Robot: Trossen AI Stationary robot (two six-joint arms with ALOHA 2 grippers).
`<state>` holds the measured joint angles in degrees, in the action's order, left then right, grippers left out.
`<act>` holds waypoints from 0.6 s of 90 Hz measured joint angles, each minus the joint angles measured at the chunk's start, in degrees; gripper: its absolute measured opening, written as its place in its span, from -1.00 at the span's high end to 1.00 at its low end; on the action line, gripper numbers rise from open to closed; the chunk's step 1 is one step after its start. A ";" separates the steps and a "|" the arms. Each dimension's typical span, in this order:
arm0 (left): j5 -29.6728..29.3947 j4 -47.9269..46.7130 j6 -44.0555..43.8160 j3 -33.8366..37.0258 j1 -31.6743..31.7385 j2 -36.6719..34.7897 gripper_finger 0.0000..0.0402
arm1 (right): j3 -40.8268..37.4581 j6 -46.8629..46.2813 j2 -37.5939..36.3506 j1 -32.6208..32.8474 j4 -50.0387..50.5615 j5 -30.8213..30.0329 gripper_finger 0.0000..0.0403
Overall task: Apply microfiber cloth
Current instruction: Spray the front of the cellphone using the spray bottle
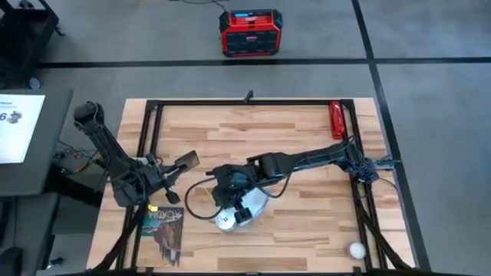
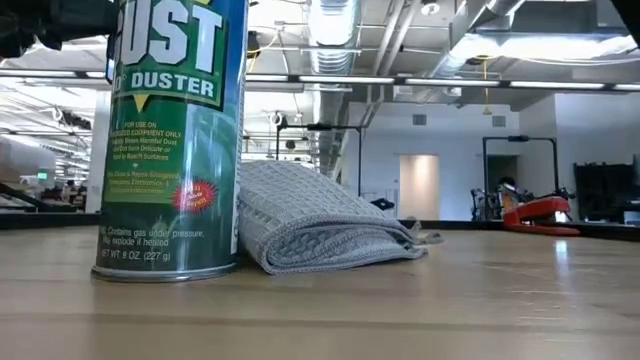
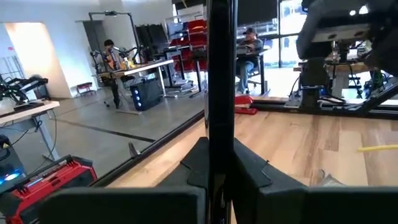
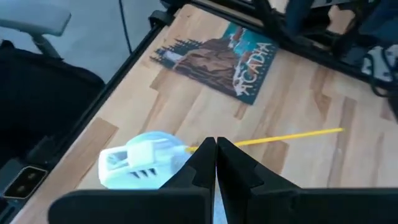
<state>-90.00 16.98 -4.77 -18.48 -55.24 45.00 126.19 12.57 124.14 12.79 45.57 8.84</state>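
The right gripper (image 4: 216, 163) hovers with fingers pressed together, holding nothing. Next it must reach the folded pale blue-grey microfiber cloth (image 2: 320, 220) and open.

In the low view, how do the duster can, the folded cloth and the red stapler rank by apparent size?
1. Duster can
2. Microfiber cloth
3. Red stapler

The can stands nearest the camera and the stapler lies far back, so this ranks appearance only.

Your right arm reaches across the bench from its right-side base, elbow extended, its right gripper (image 1: 234, 208) pointing down near the front centre with fingers pressed together. Your left gripper (image 1: 186, 160) points inward, fingers held apart by a dark object between them.
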 joint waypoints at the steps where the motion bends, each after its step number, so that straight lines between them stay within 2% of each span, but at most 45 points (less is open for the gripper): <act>1: 0.00 0.02 0.02 0.00 0.00 -0.01 0.96 | 0.00 -0.01 0.00 0.05 0.14 -0.01 1.00; 54: 0.00 -0.97 0.34 0.00 0.00 0.00 0.96 | 0.00 -0.47 0.00 0.67 -0.01 -0.39 1.00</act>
<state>-90.00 16.01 -4.43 -18.48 -55.24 45.00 126.19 12.10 124.14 13.46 45.56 8.45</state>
